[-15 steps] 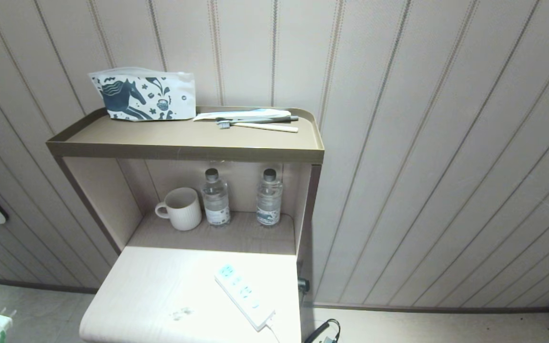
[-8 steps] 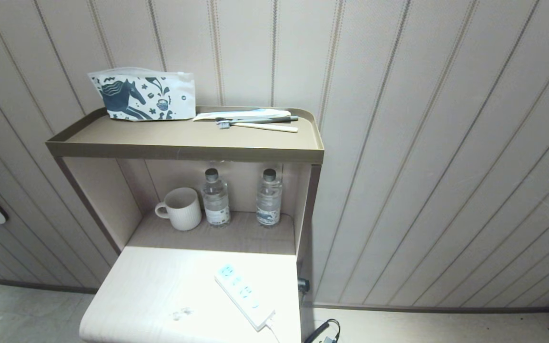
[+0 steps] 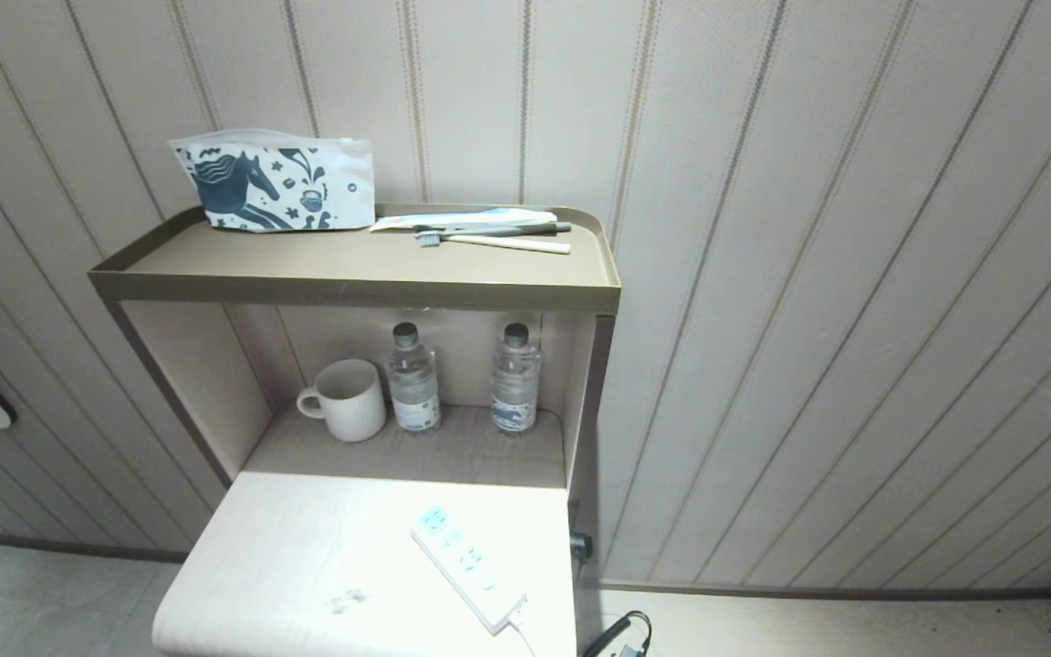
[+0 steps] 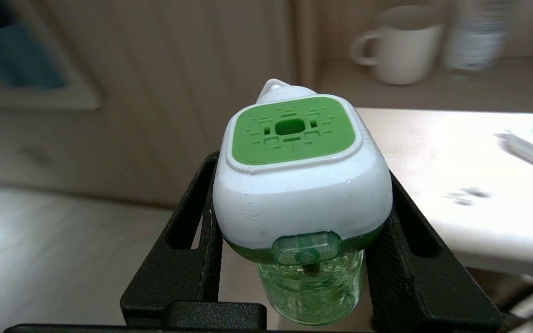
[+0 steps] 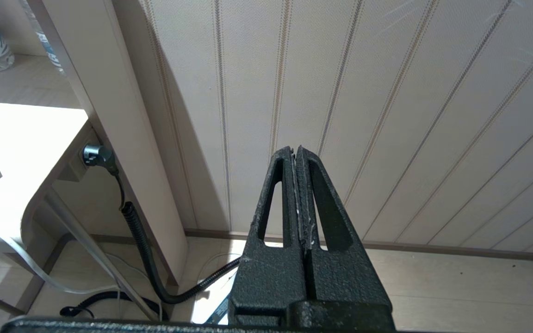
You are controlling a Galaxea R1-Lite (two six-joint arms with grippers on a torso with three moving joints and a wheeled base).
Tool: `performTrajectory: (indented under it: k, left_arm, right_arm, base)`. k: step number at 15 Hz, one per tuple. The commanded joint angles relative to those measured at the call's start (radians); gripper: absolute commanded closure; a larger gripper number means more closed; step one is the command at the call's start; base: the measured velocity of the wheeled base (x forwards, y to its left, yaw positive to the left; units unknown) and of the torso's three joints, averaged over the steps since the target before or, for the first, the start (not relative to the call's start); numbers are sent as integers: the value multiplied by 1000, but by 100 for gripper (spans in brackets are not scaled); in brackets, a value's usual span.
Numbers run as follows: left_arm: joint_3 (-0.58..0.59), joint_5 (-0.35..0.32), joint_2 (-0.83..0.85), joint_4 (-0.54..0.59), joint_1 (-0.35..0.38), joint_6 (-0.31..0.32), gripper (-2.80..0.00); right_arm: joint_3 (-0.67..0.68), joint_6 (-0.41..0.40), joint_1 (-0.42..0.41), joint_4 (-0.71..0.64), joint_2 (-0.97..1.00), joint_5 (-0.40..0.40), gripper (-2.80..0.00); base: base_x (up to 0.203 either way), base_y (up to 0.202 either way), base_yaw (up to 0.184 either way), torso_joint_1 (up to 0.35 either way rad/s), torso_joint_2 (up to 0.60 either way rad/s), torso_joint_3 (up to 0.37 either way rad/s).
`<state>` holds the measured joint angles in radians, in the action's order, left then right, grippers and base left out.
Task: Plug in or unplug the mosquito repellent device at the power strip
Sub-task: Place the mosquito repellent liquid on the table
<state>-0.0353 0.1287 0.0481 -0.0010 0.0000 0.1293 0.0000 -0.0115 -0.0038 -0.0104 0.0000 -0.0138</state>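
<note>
The mosquito repellent device (image 4: 294, 185), a white cap with a green centre over a clear green bottle, sits between the black fingers of my left gripper (image 4: 301, 171), which is shut on its sides. It hangs in the air off the left edge of the pale table (image 4: 433, 185), above the floor. The white power strip (image 3: 469, 566) lies slantwise at the table's front right with nothing plugged into its blue sockets; it also shows as the power strip (image 4: 532, 148) far from the device. My right gripper (image 5: 296, 150) is shut and empty, low beside the wall. Neither arm shows in the head view.
A white mug (image 3: 348, 399) and two water bottles (image 3: 413, 379) stand in the niche behind the table. The upper shelf (image 3: 352, 292) carries a patterned pouch (image 3: 275, 182) and toothbrushes. A black corrugated cable (image 5: 139, 240) runs down the table's right side to the floor.
The device in my left gripper has dropped out of the head view's lower left corner. The power strip and my right arm have not moved.
</note>
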Motion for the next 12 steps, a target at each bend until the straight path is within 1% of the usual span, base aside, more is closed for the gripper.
performTrajectory:
  k: [1,4,6,8,12]
  left_arm:
    - [35,-161,-48,13,4,-22,0]
    - [35,-146,-48,13,2,-59,0]
    - [35,-143,-48,13,3,-63,0]
    - [35,-142,-48,13,3,-65,0]
    - [35,-142,-48,13,3,-66,0]
  right_arm:
    - [0,1,-1,0,2,0,0]
    - [0,1,-1,0,2,0,0]
    - [0,4,0,0,2,0,0]
    - [0,4,1,0,2,0,0]
    - [0,4,-1,0,2,0,0]
  base:
    - [0,0,0,0,0,0]
    - [0,0,0,-14,23,19]
    - [0,0,0,-134,305,158]
    - [0,0,0,-178,405,211]
    - [0,0,0,-241,540,288]
